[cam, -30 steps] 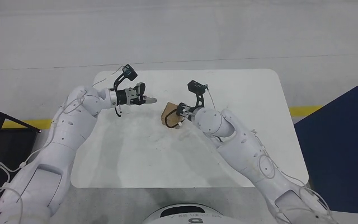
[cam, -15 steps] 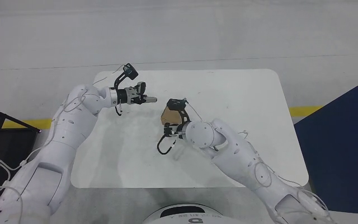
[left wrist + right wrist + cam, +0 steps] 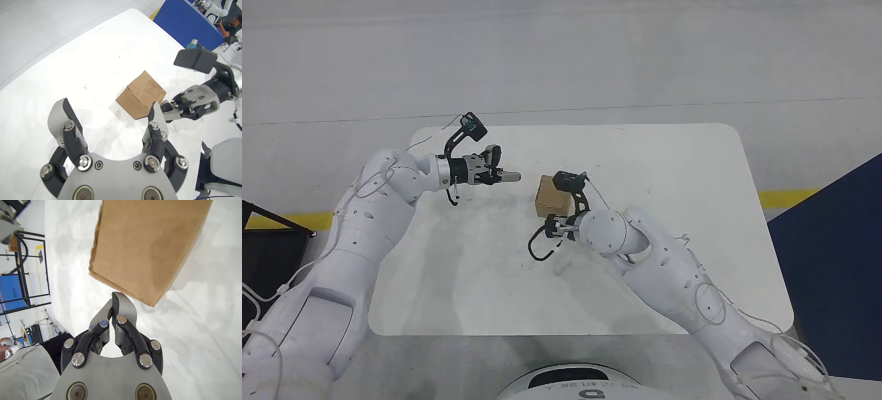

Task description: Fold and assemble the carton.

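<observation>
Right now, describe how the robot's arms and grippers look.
Both arms, left arm and right arm, are glossy white rounded shells. Thin black cables loop at the wrists, each carrying a black camera box. The left gripper and right gripper match: grey metal palm plate, black curved linkages, silver round bolts, two pale grey fingers with black ribbed pads.
</observation>
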Action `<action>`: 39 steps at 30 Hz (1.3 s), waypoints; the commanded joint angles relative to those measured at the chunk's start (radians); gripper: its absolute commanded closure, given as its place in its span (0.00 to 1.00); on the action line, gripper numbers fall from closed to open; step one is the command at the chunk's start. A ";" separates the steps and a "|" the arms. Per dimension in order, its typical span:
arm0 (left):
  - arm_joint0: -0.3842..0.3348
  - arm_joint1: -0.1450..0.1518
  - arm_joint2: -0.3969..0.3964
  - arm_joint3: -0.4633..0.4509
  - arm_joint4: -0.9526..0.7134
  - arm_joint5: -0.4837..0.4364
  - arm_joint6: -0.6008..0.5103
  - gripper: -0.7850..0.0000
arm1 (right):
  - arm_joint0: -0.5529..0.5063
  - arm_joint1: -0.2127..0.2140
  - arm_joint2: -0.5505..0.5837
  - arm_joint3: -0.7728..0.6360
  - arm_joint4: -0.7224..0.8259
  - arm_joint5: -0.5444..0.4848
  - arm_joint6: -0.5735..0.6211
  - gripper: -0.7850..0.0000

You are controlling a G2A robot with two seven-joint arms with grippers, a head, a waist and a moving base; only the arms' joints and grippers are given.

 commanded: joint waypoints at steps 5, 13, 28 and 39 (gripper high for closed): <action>-0.019 -0.001 0.006 0.002 0.040 0.030 -0.011 0.00 | 0.014 -0.009 0.027 0.014 0.042 0.028 -0.056 1.00; -0.058 -0.017 0.049 -0.022 0.218 0.219 -0.010 0.00 | -0.039 0.008 0.124 -0.035 0.050 0.063 -0.111 1.00; -0.231 -0.139 0.248 0.037 0.445 0.416 0.001 0.00 | -0.387 0.080 0.387 -0.416 -0.020 0.048 -0.171 1.00; -0.298 -0.271 0.412 0.185 0.508 0.291 0.003 0.00 | -0.565 0.103 0.505 -0.550 0.016 -0.047 -0.202 1.00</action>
